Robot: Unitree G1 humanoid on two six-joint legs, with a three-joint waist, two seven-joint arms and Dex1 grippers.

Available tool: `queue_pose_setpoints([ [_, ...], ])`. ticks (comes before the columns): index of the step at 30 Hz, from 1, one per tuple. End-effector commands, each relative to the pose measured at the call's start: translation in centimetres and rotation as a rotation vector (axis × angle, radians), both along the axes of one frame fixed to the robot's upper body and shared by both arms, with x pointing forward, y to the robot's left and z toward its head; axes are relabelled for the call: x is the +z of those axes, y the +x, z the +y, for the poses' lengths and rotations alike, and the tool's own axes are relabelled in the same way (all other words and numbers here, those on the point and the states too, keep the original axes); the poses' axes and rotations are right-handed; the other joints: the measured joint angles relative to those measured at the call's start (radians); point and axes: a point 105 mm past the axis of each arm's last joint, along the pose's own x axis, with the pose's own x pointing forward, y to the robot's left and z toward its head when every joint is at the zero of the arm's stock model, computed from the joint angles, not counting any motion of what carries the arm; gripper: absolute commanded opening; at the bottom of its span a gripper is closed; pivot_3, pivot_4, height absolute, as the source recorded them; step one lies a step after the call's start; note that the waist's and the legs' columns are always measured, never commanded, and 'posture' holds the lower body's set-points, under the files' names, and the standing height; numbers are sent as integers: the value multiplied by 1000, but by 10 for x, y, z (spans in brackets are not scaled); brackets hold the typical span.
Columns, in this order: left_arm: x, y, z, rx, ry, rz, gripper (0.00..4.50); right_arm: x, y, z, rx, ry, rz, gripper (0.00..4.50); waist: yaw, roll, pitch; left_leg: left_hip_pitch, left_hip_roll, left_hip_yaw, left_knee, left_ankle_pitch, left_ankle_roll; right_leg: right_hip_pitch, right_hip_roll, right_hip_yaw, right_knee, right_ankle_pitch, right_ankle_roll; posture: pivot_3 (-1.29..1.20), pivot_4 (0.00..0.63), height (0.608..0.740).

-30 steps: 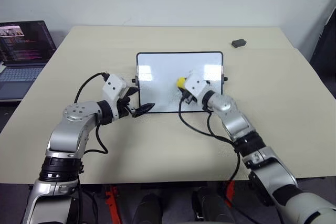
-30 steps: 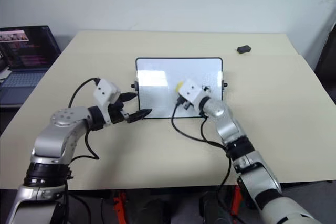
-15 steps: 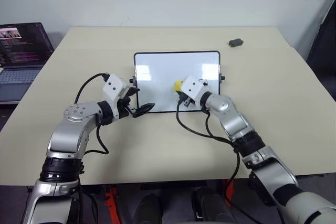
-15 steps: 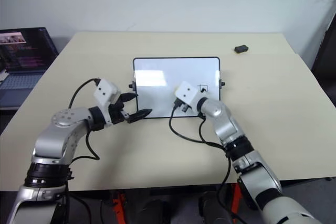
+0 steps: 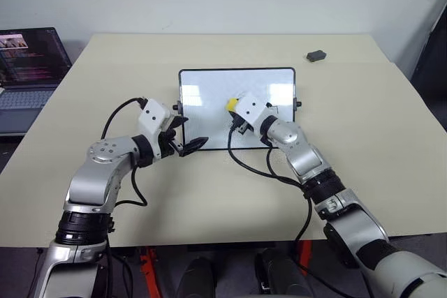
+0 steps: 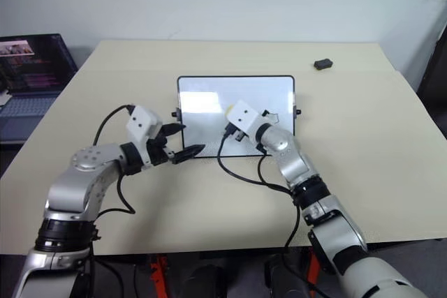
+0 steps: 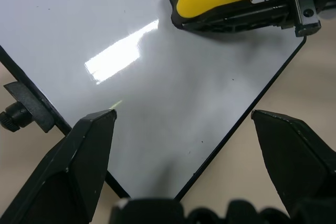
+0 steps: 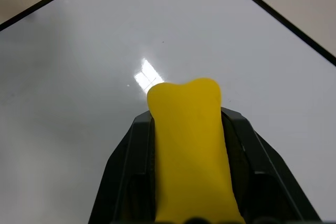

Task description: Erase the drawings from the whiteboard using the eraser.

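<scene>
The right pincer (image 5: pixel 235 111) is clamped on the eraser (image 5: pixel 230 105) over the middle of the whiteboard (image 5: pixel 202 92) on the desk (image 5: pixel 209 186). A small square drawing (image 6: pixel 274 118) just beside the wrist looks unwiped, so the wipe should press flat and sweep back there. The left pincer (image 5: pixel 187 132), its fingers apart at the board's near left corner, could steady the frame.

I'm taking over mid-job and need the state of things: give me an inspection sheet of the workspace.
Surface: beige table, whiteboard lying flat near its middle.
Job's things: yellow eraser over the whiteboard; a small black sketch is partly visible beside the right wrist, the board otherwise looks clean.
Clutter: small dark object near the table's far right corner.
Grippers: right gripper shut on the eraser; left gripper open at the board's near left corner, its fingertips either side of that corner.
Cables: black cables loop from both wrists, the right one over the table.
Surroundings: open laptop at left, white wall behind.
</scene>
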Motion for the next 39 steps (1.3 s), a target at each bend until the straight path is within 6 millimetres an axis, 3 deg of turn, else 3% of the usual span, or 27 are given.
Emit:
queue_pose_setpoints([
  [1,18,-6,-3,-2,-34,-63,4500,57,-13,-14,22,155,-149,1309,1,0,0,0,0,0,0,0,0,0,0,0,0,0,0,0,150,740],
  [6,24,-13,-15,-41,-53,-75,4500,62,-36,-49,-3,225,-180,1309,7,0,0,-2,0,-1,-1,0,-1,0,0,-1,-2,0,0,0,150,740],
  [14,39,-15,-31,-122,-58,-108,4500,5,-65,-105,-187,228,-77,1309,21,0,0,-1,0,0,1,0,-1,0,0,0,-1,-3,5,0,150,740],
  [20,34,-13,-36,-176,-34,-74,4500,-16,-81,-112,-243,238,-30,1309,15,0,0,0,0,2,0,0,-1,0,1,2,-1,-3,5,0,150,740],
  [25,37,-3,-38,-165,-36,-89,4500,-3,-65,-112,-275,265,-78,1309,15,0,0,1,1,2,1,0,-1,1,3,1,-1,-3,5,0,150,740],
  [31,40,0,-44,-196,-23,-86,4500,12,-19,-118,-371,276,-131,1308,15,0,0,0,1,3,1,0,-1,1,6,2,-1,-3,5,0,150,740],
  [35,43,2,-50,-221,-21,-90,4500,8,-1,-114,-394,278,-104,1308,17,0,0,-1,1,4,0,0,-1,0,6,1,-2,0,0,0,150,740],
  [39,43,3,-50,-224,-20,-91,4500,-11,0,-95,-342,247,-35,1308,16,0,0,-1,1,3,0,0,0,0,6,2,-2,0,0,0,150,740],
])
